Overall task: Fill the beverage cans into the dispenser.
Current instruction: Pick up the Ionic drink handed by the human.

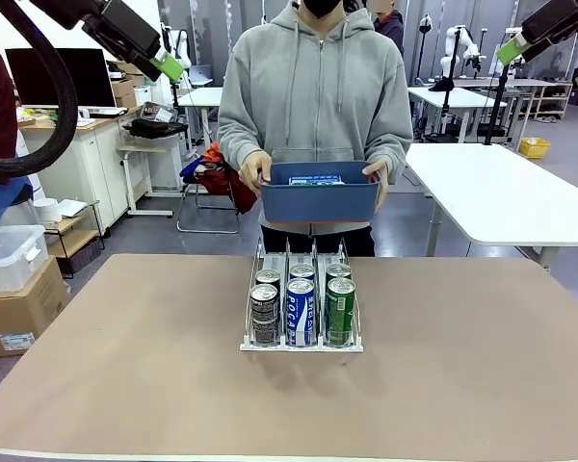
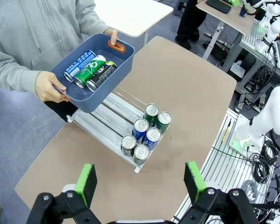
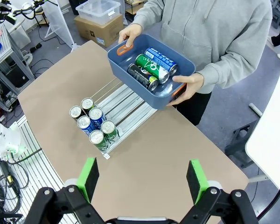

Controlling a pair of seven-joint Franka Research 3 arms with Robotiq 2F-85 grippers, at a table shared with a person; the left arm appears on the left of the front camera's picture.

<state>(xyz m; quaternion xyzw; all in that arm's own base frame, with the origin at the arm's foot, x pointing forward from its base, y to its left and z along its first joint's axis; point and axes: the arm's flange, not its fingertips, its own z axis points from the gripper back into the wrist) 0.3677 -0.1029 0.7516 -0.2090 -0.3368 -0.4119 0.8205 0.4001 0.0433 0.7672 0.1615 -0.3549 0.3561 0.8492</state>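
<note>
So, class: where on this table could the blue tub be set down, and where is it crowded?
Bare table lies left and right of the dispenser, and between it and the near edge. Crowded: the dispenser's front, six cans there, the held tub by its far end.

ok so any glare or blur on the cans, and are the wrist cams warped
Front view: even light, sharp, a soft shadow in front of the dispenser, no strong glare on the cans. Left wrist view: wide-angle stretch toward the frame edges, silver can tops catch small highlights. Right wrist view: same stretch, cans in the blue tub crisp.
</note>
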